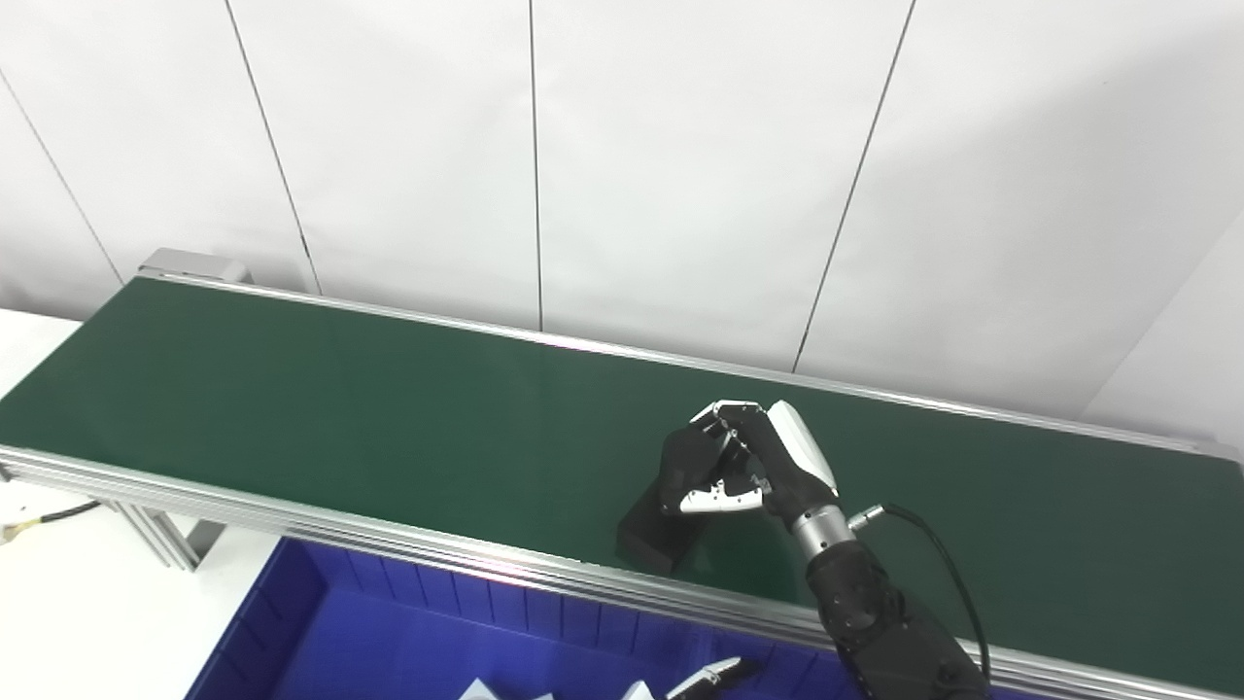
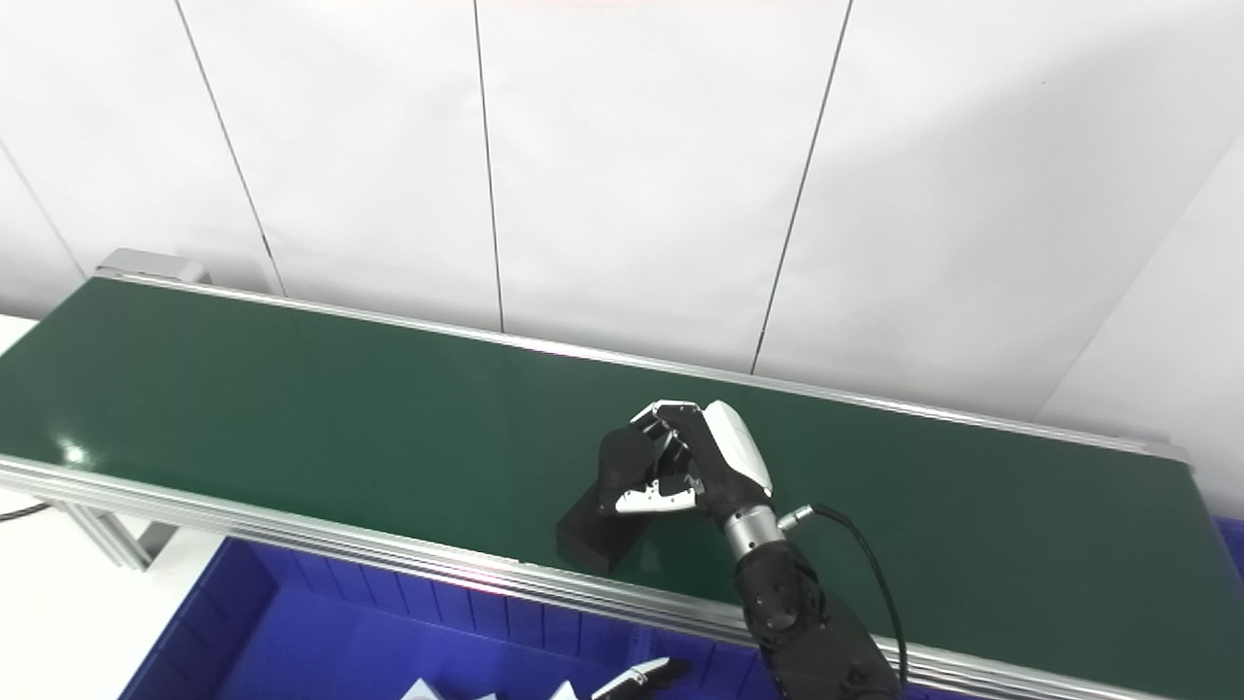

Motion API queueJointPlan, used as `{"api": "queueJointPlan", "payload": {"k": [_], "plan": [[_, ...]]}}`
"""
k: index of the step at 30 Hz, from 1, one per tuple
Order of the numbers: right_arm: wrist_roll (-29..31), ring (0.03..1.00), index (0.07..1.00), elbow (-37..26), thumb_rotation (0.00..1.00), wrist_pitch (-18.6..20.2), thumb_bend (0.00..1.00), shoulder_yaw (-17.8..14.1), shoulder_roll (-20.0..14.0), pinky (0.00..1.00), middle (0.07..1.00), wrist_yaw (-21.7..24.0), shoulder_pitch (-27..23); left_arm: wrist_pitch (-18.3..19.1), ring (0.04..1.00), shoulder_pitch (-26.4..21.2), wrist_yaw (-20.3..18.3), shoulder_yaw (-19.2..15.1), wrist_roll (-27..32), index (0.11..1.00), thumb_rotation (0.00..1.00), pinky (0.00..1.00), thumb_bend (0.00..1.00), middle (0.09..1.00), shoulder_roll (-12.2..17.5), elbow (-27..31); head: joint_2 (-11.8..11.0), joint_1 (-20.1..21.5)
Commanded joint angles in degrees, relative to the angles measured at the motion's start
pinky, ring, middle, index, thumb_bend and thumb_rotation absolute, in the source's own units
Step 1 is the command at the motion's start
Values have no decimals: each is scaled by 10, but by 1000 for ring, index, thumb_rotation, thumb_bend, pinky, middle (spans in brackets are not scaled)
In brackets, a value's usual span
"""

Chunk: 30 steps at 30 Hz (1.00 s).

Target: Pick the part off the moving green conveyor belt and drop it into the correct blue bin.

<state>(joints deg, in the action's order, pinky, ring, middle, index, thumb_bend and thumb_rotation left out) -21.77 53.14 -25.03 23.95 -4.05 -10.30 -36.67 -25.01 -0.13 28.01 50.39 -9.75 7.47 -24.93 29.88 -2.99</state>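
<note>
A black block-shaped part (image 1: pixel 653 537) sits at the near side of the green conveyor belt (image 1: pixel 292 408). My right hand (image 1: pixel 743 465) is curled over the part's upper end, shut on it, with the thumb (image 1: pixel 719 501) across the front. The part's lower end points toward the belt's near rail; whether it rests on the belt is unclear. Only a fingertip of my left hand (image 1: pixel 705 678) shows at the bottom edge, over the blue bin (image 1: pixel 389 622).
The belt's aluminium rail (image 1: pixel 437 556) runs between the belt and the blue bin below it. White pieces (image 1: pixel 481 690) lie in the bin at the bottom edge. A white panelled wall stands behind the belt. A white table surface (image 1: pixel 87 603) lies at the left.
</note>
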Motion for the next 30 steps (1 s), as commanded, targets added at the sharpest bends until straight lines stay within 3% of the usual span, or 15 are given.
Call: {"api": "queueJointPlan", "payload": {"k": [1,3,4,5,6,11,14,21,25,30], "plan": [[8,310,524,-37,0,-19,520,-3,1,245,424,10,-10,-19,881,-3,1,-5,-7,886,869,861,939,898,6,23,10,37],[9,325,523,-64,0,-18,520,-7,-1,264,428,22,-1,-19,884,-1,-6,-11,0,893,872,871,939,903,11,30,22,74],[8,329,521,-77,0,-17,521,-10,-1,267,432,27,3,-19,898,1,-14,-15,6,905,874,902,942,912,15,36,37,118],[6,318,521,-93,1,-15,520,-13,-3,254,430,31,8,-19,910,2,-20,-20,10,914,885,928,940,921,18,42,37,118],[3,315,521,-110,1,-12,520,-16,-4,251,430,35,13,-19,912,5,-28,-26,15,916,887,932,939,922,22,53,55,159],[-9,291,520,-158,0,-2,519,-31,-11,226,421,43,23,-19,969,18,-64,-57,29,962,974,998,917,957,34,87,77,219],[-9,285,521,-174,0,6,519,-42,-13,221,419,49,26,-19,974,26,-80,-77,29,964,995,995,931,958,40,104,104,262],[-13,281,523,-270,3,75,518,-74,-34,219,410,80,58,-19,978,44,-144,-132,59,956,1000,989,907,948,45,136,145,304],[-12,273,521,-333,3,110,518,-92,-43,210,408,94,82,-19,986,56,-202,-172,88,948,986,986,932,950,37,148,156,319],[-3,287,522,-405,0,125,518,-112,-58,228,410,109,117,-19,976,65,-252,-215,97,949,980,970,941,957,26,158,166,339]]}}
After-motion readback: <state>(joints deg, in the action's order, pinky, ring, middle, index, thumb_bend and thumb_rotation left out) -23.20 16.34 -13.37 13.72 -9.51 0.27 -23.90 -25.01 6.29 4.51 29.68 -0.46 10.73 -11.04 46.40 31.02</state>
